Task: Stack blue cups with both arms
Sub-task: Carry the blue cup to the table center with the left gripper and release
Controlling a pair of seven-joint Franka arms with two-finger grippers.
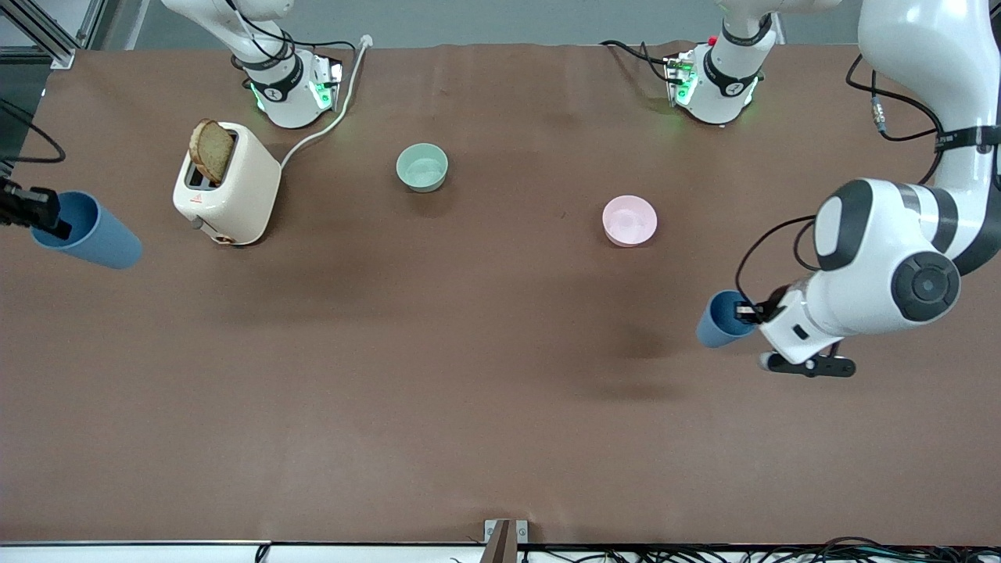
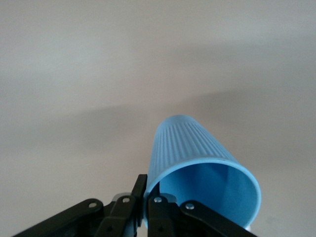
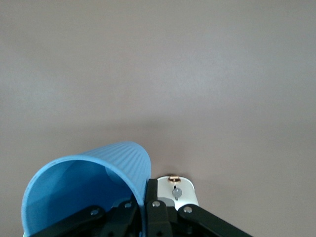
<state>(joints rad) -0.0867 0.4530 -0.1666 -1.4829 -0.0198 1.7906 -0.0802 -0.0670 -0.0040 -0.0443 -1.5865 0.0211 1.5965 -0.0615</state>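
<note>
My left gripper (image 1: 748, 313) is shut on the rim of one blue cup (image 1: 719, 320) and holds it tilted on its side above the table at the left arm's end, base toward the table's middle. In the left wrist view, the gripper (image 2: 146, 197) pinches the wall of that cup (image 2: 197, 158). My right gripper (image 1: 48, 223) is shut on the rim of the other blue cup (image 1: 90, 233), held tilted above the right arm's end. In the right wrist view, the gripper (image 3: 146, 197) pinches the wall of that cup (image 3: 98, 173).
A cream toaster (image 1: 231, 188) with a slice of bread (image 1: 211, 150) stands near the right arm's base, its cord running to the table's edge. A mint-green bowl (image 1: 422, 167) and a pink bowl (image 1: 629, 220) sit between the two cups.
</note>
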